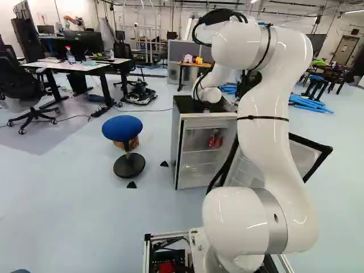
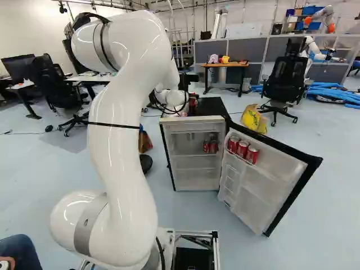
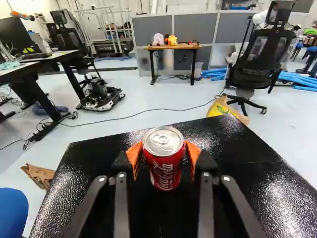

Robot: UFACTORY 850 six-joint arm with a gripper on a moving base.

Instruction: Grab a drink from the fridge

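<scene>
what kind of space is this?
Likely a robotics lab: a white jointed robot arm, a second white robot arm with orange parts, and gray partition panels beside a black mesh office chair.

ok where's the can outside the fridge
In the wrist view, the red can is clamped between both pads of the tool, over the black fridge top.

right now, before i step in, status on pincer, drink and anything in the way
Pincer shut on red can, one pad each side. Can upright over fridge top, contact unclear. Nothing seen blocking it; fridge door hangs open.
</scene>
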